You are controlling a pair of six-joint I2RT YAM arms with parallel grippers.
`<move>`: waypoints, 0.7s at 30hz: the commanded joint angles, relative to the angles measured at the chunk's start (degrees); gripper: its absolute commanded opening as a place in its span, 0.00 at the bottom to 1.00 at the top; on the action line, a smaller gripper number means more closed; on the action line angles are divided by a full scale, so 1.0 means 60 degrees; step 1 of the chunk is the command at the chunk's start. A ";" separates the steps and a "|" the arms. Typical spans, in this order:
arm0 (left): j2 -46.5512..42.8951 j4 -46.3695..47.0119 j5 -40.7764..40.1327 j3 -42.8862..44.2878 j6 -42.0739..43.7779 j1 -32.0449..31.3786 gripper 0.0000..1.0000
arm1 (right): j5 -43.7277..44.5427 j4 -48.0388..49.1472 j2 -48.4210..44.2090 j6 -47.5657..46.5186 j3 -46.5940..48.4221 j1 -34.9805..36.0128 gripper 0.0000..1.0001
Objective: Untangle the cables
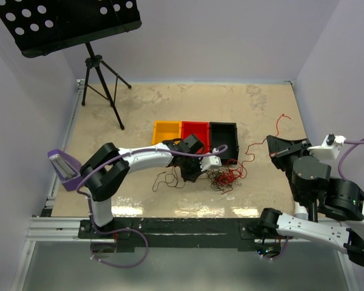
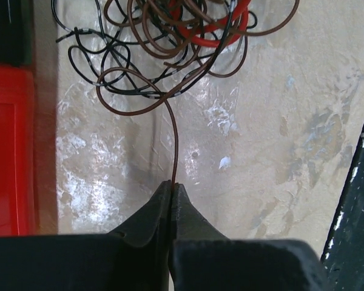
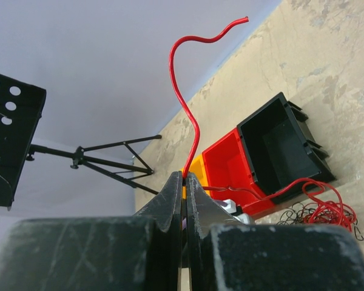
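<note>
**Operator:** How are your arms posed?

**Robot:** My left arm bends at the elbow at the left of the overhead view. The forearm stretches right to the centre, low over the desk. My left end effector is pinched shut on a brown cable, which runs straight up the wrist view into the tangle of cables.

**Operator:** And the right?

**Robot:** It is folded at the right edge, wrist pointing left and nearly level. My right end effector is clamped on a red cable. The free end curls above the fingertips.

**Operator:** Where is the tangle?

**Robot:** At the desk's centre, just below the black bin.
</note>
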 commanded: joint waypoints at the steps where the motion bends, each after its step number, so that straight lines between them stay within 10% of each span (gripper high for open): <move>1: -0.0631 -0.0486 -0.0541 -0.0153 0.0508 -0.0041 0.00 | 0.0292 -0.0323 -0.0099 0.0127 0.0326 0.0013 0.00; 21: -0.8132 -0.3226 -0.3704 -0.2087 0.2178 0.2082 0.00 | 0.1156 -0.1305 -0.0114 0.0245 0.0809 0.0013 0.00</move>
